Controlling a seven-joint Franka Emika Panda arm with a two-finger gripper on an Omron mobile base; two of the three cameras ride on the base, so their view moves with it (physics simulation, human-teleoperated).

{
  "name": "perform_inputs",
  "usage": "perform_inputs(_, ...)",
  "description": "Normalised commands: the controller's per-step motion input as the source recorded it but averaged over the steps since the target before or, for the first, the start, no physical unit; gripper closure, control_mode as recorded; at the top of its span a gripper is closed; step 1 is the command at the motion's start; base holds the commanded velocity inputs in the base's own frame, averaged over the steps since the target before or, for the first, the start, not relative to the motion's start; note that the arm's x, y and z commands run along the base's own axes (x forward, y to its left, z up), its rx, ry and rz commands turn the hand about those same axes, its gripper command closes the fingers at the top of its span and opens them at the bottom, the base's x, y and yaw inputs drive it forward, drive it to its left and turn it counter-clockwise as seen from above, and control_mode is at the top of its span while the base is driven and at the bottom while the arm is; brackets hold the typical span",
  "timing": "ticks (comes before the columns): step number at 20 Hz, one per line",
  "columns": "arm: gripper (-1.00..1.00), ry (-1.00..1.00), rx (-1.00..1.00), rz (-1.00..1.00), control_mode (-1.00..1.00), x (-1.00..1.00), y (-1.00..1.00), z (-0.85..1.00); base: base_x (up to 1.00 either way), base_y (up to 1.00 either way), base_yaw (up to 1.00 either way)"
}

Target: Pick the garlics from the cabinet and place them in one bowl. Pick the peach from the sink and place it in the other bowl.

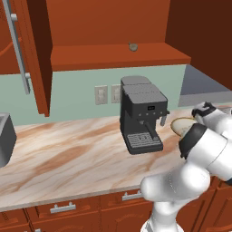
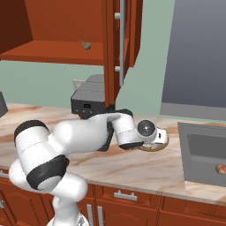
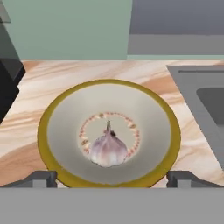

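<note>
A pale whitish-pink garlic (image 3: 108, 148) lies in the middle of a grey bowl (image 3: 65, 131) with a yellow rim, on the marble counter. My gripper (image 3: 112, 178) hovers just above this bowl, open, with nothing between its fingertips (image 3: 41, 178). In the right base view the hand (image 2: 152, 134) covers most of the bowl (image 2: 160, 145). A smaller grey-brown garlic (image 1: 132, 46) (image 2: 85, 44) sits on the shelf of the open cabinet (image 1: 118, 56). The peach (image 2: 220, 168) rests in the dark grey sink (image 2: 194, 152), to the right of the bowl.
A dark coffee machine (image 1: 140, 113) stands on the counter just left of the bowl (image 1: 181, 124). The cabinet door (image 2: 115, 44) with its silver bar handle hangs open above the machine. A grey appliance (image 1: 5, 136) sits at the far left.
</note>
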Motion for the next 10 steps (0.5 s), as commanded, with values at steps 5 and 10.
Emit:
perform_inputs(5,-1.0,-0.03,0.0,0.0,-1.0,-0.7,0.04,0.4,0.0,0.0,0.0)
perform_inputs(10,-1.0,0.0,0.0,0.0,-1.0,-0.72,0.15,0.41,0.0,0.0,0.0)
